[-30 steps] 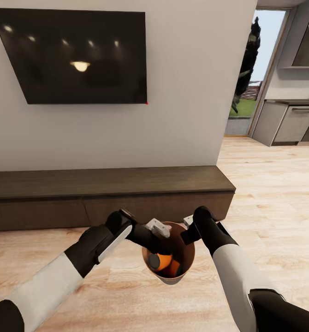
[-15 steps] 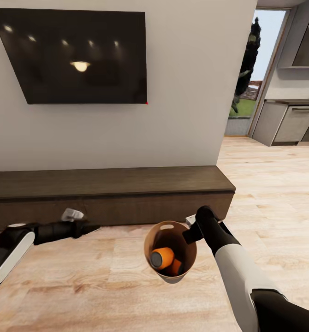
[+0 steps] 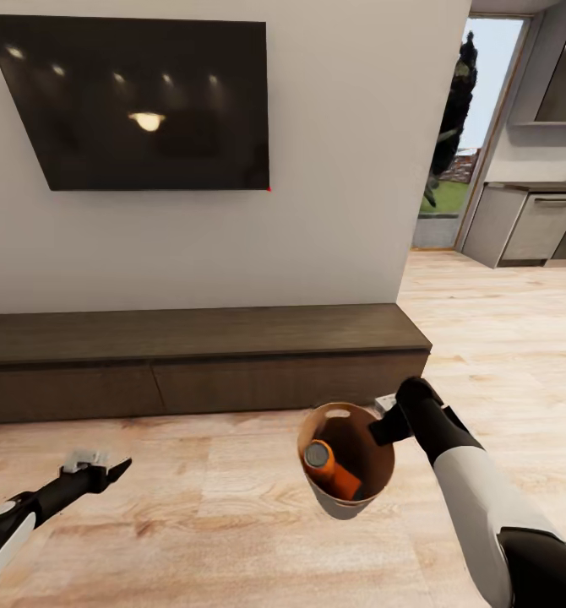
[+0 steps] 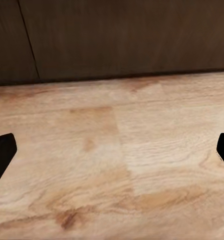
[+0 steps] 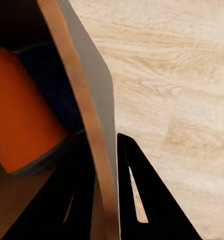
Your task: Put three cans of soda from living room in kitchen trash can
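My right gripper (image 3: 378, 422) is shut on the rim of the trash can (image 3: 344, 505), a grey bin with a tan-brown inside, and holds it tilted above the wooden floor. An orange soda can (image 3: 334, 473) lies slanted inside, silvery top up. In the right wrist view the bin wall (image 5: 86, 115) runs between my right gripper's (image 5: 109, 197) fingers, with the orange can (image 5: 21, 125) inside and a dark blue shape (image 5: 46, 75) behind it. My left gripper (image 3: 106, 470) hangs low over the floor far left of the bin, open and empty. Its fingertips (image 4: 1, 155) stand wide apart.
A long dark low cabinet (image 3: 198, 359) runs along the white wall under a black TV (image 3: 139, 101). Past the wall's corner, wooden floor (image 3: 503, 338) leads to the kitchen's grey counter units (image 3: 536, 224) and a glazed door (image 3: 456, 135).
My left arm pulled out of the bin and swung left and down, now open over the floor. My right gripper carried the bin a little to the right; the orange can shifted inside.
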Robot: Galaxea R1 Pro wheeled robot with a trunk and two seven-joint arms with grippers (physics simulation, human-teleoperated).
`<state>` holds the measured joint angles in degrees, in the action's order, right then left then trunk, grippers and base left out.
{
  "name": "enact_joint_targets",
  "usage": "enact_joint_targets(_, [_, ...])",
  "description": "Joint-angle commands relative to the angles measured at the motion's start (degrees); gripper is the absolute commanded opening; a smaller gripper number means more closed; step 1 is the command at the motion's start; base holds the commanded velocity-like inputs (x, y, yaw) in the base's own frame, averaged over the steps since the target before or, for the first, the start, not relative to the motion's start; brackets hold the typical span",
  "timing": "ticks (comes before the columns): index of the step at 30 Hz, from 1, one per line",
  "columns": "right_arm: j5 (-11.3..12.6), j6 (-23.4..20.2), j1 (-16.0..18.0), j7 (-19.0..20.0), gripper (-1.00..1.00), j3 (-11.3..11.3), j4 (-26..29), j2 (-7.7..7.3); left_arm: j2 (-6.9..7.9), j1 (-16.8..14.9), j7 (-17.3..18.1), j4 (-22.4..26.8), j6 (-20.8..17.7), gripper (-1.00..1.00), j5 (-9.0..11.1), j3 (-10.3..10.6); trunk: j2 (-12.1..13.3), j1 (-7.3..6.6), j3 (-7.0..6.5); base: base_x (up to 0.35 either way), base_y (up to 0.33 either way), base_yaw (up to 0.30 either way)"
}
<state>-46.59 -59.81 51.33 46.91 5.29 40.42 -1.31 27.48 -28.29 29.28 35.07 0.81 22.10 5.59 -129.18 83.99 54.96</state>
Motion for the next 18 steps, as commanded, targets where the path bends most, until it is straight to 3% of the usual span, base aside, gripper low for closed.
enact_joint_targets(1, [0.78,-0.19,0.01,0.38,-1.0,0.67,-0.13,-0.69,-0.81,-0.02,-0.4,-0.71,1.14,1.0,-0.07,0.01,-0.01,-0.01,-0.01,0.0,0.0,0.0])
enact_joint_targets(3, [0.82,-0.19,0.01,0.41,-1.0,1.97,-0.29,-1.21,-1.6,-0.01,-0.64,-1.22,2.12,1.0,-0.12,0.05,-0.01,-0.01,-0.01,0.0,0.0,0.0])
enact_joint_targets(4, [0.82,-0.19,0.0,0.43,-1.0,3.69,-0.43,-1.7,-2.25,-0.01,-0.79,-2.01,3.28,1.0,-0.16,0.07,-0.01,-0.01,-0.01,0.0,0.0,0.0])
enact_joint_targets(9, [0.73,-0.19,0.0,0.46,-1.0,7.81,-0.92,-3.69,-3.35,-0.01,-2.44,-5.97,7.71,1.0,-0.21,0.11,-0.41,0.21,0.17,0.0,0.0,0.0])
enact_joint_targets(18, [1.2,0.39,0.08,0.32,-1.0,9.03,-9.28,-7.85,-3.8,-0.01,-3.19,-6.99,8.79,1.0,-0.22,0.2,-4.02,2.19,1.79,0.0,0.0,0.0])
